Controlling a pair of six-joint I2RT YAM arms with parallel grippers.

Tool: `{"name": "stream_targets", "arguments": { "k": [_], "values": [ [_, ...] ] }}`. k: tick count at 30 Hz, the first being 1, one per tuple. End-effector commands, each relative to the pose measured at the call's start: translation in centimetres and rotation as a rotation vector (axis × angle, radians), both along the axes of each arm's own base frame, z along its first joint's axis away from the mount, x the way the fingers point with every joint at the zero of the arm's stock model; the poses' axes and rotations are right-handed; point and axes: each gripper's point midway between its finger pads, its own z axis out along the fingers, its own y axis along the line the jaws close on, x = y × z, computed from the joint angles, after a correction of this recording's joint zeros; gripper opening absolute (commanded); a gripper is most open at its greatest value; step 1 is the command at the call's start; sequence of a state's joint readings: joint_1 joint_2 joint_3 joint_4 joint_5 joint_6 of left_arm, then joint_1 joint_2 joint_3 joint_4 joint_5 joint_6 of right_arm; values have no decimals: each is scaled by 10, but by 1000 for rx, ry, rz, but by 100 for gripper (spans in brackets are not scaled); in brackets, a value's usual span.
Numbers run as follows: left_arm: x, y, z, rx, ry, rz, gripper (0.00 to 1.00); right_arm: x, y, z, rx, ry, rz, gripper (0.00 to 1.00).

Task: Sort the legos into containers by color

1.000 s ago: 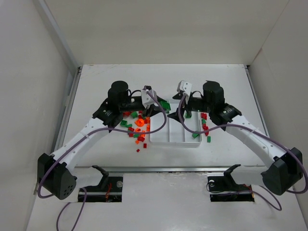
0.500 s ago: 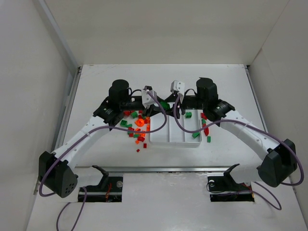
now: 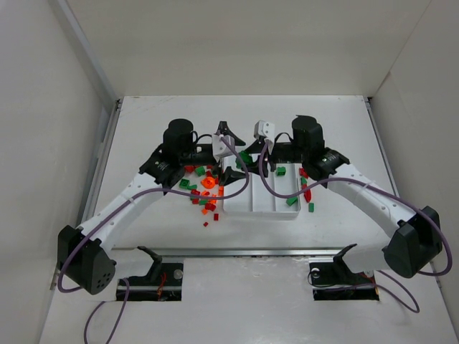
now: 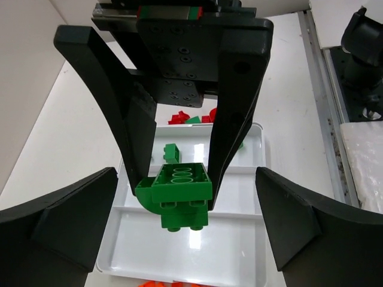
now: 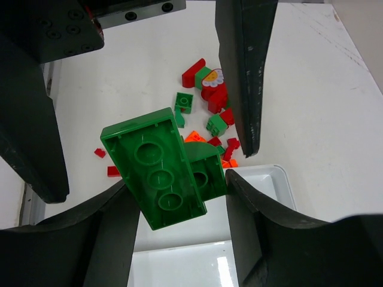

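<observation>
We log the right gripper point(image 5: 179, 182) pinching a large green plastic brick point(image 4: 182, 186) above the shallow white plastic tray point(image 4: 236, 239). The left gripper point(image 3: 229, 148) is spread wide and clear of it. The brick's long axis runs roughly along the jaws. We judge the drop is the right arm's.

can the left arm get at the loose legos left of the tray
Probably yes: the left gripper is open and empty, and the loose legos lie uncovered on its side of the tray.
</observation>
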State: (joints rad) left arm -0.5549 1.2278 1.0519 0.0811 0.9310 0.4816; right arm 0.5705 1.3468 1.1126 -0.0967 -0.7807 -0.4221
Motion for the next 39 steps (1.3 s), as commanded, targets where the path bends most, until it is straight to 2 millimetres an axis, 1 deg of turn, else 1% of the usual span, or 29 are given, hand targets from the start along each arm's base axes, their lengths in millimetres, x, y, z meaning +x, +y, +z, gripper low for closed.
{"name": "stream_targets", "arguments": {
  "k": [1,2,3,4,6,8,9,10,11,14,17,18,20,21,22,23,25,26,27,28,30,32,33,34,39],
  "values": [
    [-4,1,23,-15,-64,-16,100,0,6,37,64,-97,35,0],
    [0,3,19,1,-68,8,100,-3,5,36,64,-97,35,0],
    [0,6,21,11,-101,14,100,-3,5,36,64,-97,35,0],
    [0,8,14,34,-95,18,100,-3,5,36,64,-97,35,0],
    [2,12,9,59,-109,41,100,-4,4,39,69,-105,35,0],
    [0,15,4,78,-135,32,93,-5,3,38,64,-97,35,0],
    [-1,15,2,85,-123,31,87,-5,3,38,62,-106,37,0],
    [-1,16,-4,94,-126,28,74,-5,3,38,62,-106,37,0],
    [-1,16,-4,94,-126,28,69,-5,3,40,62,-106,37,0],
    [-1,16,-4,95,-135,26,58,-7,3,38,59,-95,45,0],
    [-1,16,-5,103,-147,22,52,-9,4,41,60,-103,57,0],
    [-1,17,-12,122,-129,17,52,-9,4,41,60,-103,58,0],
    [-2,19,-17,143,-155,4,53,-9,3,39,51,-104,60,0],
    [1,19,-19,158,-158,7,54,-10,2,37,46,-95,60,0],
    [-2,21,-25,176,-147,1,56,-9,3,41,51,-104,60,0],
    [-2,21,-23,179,-155,-2,57,-10,2,39,43,-104,62,0],
    [0,22,-30,201,-150,-2,59,-10,2,37,35,-104,65,0],
    [0,22,-30,201,-150,-2,60,-10,1,39,32,-111,67,0],
    [0,22,-30,201,-150,-2,60,-9,2,34,22,-96,67,0],
    [1,22,-33,206,-142,-3,60,-10,1,36,17,-98,69,0],
    [1,22,-33,206,-142,-3,57,-9,1,33,3,-89,72,0],
    [3,20,-34,206,-142,-3,57,-11,1,30,-11,-74,84,0],
    [6,21,-32,196,-137,12,57,-10,2,35,-6,-94,86,0],
    [7,21,-30,188,-135,17,57,-9,2,29,-17,-76,87,0],
    [12,16,-18,144,-138,36,59,-9,2,29,-19,-85,89,0]
  ]
}}
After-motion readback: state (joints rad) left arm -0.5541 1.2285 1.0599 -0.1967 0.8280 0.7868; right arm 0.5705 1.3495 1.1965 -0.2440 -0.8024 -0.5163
